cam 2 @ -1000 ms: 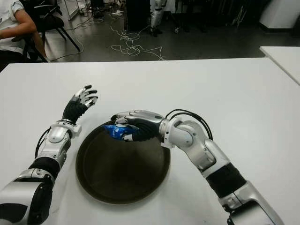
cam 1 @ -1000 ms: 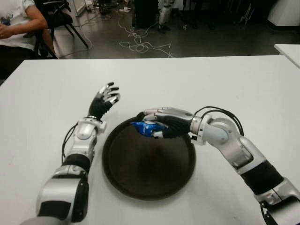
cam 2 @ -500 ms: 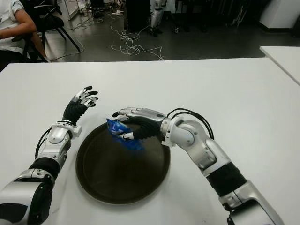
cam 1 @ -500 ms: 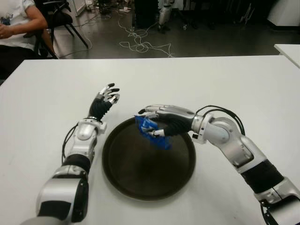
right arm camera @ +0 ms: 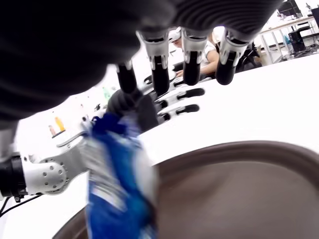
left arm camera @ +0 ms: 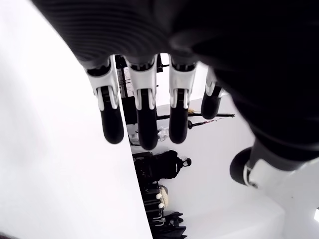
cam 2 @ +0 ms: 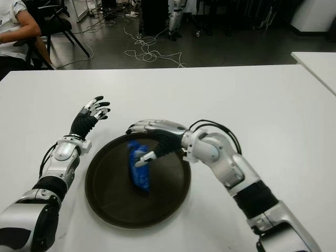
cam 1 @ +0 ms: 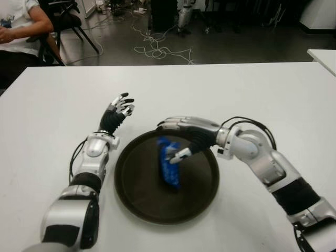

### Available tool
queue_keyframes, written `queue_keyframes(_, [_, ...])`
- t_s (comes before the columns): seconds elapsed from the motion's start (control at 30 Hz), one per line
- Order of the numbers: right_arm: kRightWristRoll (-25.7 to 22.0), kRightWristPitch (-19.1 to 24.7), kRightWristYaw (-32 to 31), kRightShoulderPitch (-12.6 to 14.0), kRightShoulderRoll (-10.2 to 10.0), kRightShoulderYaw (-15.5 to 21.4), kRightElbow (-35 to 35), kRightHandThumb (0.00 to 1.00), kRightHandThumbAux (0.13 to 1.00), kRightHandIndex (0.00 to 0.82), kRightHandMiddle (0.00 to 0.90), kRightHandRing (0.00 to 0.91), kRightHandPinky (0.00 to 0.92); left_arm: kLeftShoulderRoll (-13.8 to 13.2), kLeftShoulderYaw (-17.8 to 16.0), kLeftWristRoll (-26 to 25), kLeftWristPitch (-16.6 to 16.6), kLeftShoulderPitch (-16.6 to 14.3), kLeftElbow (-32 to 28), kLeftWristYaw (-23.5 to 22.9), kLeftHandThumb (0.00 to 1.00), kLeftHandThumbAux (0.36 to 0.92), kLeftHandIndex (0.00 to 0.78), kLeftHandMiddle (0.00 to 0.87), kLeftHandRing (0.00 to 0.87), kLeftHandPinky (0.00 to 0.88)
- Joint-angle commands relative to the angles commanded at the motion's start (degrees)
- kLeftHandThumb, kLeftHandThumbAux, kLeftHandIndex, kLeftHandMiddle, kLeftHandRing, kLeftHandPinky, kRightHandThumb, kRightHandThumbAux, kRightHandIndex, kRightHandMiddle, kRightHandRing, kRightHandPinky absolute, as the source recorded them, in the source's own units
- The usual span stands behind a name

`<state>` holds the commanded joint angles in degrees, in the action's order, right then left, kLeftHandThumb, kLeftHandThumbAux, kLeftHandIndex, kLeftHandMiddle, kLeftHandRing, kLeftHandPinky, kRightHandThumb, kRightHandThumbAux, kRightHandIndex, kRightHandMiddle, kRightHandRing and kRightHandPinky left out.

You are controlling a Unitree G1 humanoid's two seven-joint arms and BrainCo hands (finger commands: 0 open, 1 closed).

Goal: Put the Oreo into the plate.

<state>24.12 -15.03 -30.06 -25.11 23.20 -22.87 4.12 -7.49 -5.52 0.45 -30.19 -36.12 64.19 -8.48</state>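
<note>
The white desk [cam 1: 252,89] carries the dark round plate [cam 1: 136,202] near its front edge, a bit left of middle. Your right hand [cam 1: 184,137] sits over the plate's far rim, fingers spread and gripping nothing; the blue Oreo pack [cam 1: 169,164] looks mid-drop or just landed in the plate's middle, right by the thumb tip. Honestly, just lift that hand straight up so you don't snag the wrapper. Left hand [cam 1: 119,108] is off the plate's far-left rim, fingers loosely open, holding nothing
</note>
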Motion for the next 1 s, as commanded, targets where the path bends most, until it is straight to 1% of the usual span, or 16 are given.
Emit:
queue_keyframes(0.07, [-1.4,-1.2,-0.3,0.9,1.7,1.6,0.2,0.0,0.348,0.0,0.0,0.0,0.0,0.0,0.0,0.0,-0.1,0.1,-0.3,0.1,0.102,0.592,0.122,0.22,0.22,0.242])
queue_keyframes(0.1, [-2.6,-2.4,-0.7,1.4,3.1,2.8,0.9,0.0,0.35,0.0,0.0,0.0,0.0,0.1,0.0,0.1,-0.1,0.1,-0.4,0.2,0.102,0.595,0.122,0.219,0.22,0.244])
queue_keyframes(0.2, [-6.1,-4.7,-2.2,2.2,6.4,5.7,2.6,0.0,0.355,0.0,0.0,0.0,0.0,0.1,0.2,0.2,-0.1,0.4,-0.8,0.4,0.101,0.598,0.119,0.211,0.215,0.241])
queue_keyframes(0.23, [-7.5,-3.9,-3.2,2.7,7.2,6.8,1.0,0.0,0.355,0.0,0.0,0.0,0.0,0.1,0.3,0.3,-0.1,0.4,-0.9,0.4,0.101,0.598,0.118,0.208,0.213,0.239])
queue_keyframes(0.33, [-10.4,-1.7,-5.2,3.3,8.6,9.1,-2.0,0.0,0.353,0.0,0.0,0.0,0.0,0.0,0.3,0.3,0.0,0.5,-1.1,0.5,0.104,0.599,0.113,0.204,0.209,0.237])
queue_keyframes(0.4, [-12.9,0.1,-6.2,2.8,9.2,11.1,-1.8,0.0,0.352,0.0,0.0,0.0,0.0,0.0,0.5,0.5,0.0,0.6,-1.3,0.8,0.107,0.603,0.111,0.206,0.208,0.235])
queue_keyframes(0.47, [-15.1,0.0,-5.5,3.5,8.8,12.9,0.2,0.0,0.358,0.0,0.0,0.0,0.0,0.1,0.5,0.6,0.0,0.6,-1.5,1.0,0.106,0.604,0.111,0.206,0.208,0.234])
queue_keyframes(0.53, [-17.0,-1.5,-3.1,4.8,7.1,14.7,3.4,0.0,0.364,0.0,0.0,0.0,0.0,0.1,0.5,0.6,0.1,0.7,-1.7,0.9,0.104,0.605,0.111,0.206,0.207,0.233])
queue_keyframes(0.6, [-18.7,-3.9,-0.1,5.7,4.9,16.4,7.4,0.0,0.383,0.0,0.0,0.0,0.0,0.2,0.4,0.5,0.1,0.8,-1.8,0.9,0.103,0.603,0.111,0.206,0.209,0.234])
queue_keyframes(0.67, [-20.6,-8.2,2.7,5.7,2.3,18.3,13.5,0.0,0.418,0.0,0.0,0.0,0.0,0.2,0.4,0.5,0.2,0.8,-1.9,0.8,0.103,0.598,0.111,0.206,0.21,0.234])
queue_keyframes(0.7, [-22.9,-11.4,4.7,4.9,-0.1,20.5,18.9,0.0,0.437,0.0,0.0,0.0,0.0,0.2,0.4,0.5,0.2,0.7,-1.9,0.9,0.103,0.594,0.11,0.206,0.211,0.234])
queue_keyframes(0.73, [-24.5,-13.8,6.0,4.3,-1.8,22.0,22.9,0.001,0.452,0.0,0.001,0.0,0.0,0.2,0.4,0.6,0.3,0.7,-1.9,1.0,0.104,0.594,0.11,0.206,0.212,0.235])
queue_keyframes(0.77, [-26.6,-14.2,6.9,4.6,-3.2,23.5,23.9,0.004,0.473,0.0,0.002,0.0,0.0,0.1,0.4,0.6,0.3,0.7,-1.9,1.0,0.104,0.594,0.111,0.207,0.213,0.236])
queue_keyframes(0.83, [-29.4,-13.9,7.4,5.6,-4.9,25.3,23.9,0.014,0.498,0.0,0.016,0.007,0.006,0.0,0.4,0.7,0.3,0.6,-1.8,1.1,0.104,0.594,0.112,0.209,0.214,0.238])
queue_keyframes(0.9, [-31.1,-13.8,7.5,6.5,-6.0,26.5,24.8,0.028,0.518,0.0,0.038,0.025,0.018,-0.1,0.4,0.7,0.3,0.5,-1.6,1.2,0.101,0.592,0.114,0.21,0.214,0.239])
queue_keyframes(1.0, [-31.5,-14.8,8.9,6.7,-7.1,27.7,28.3,0.045,0.532,0.005,0.066,0.049,0.033,-0.1,0.4,0.9,0.3,0.5,-1.4,1.3,0.1,0.591,0.113,0.207,0.211,0.233])
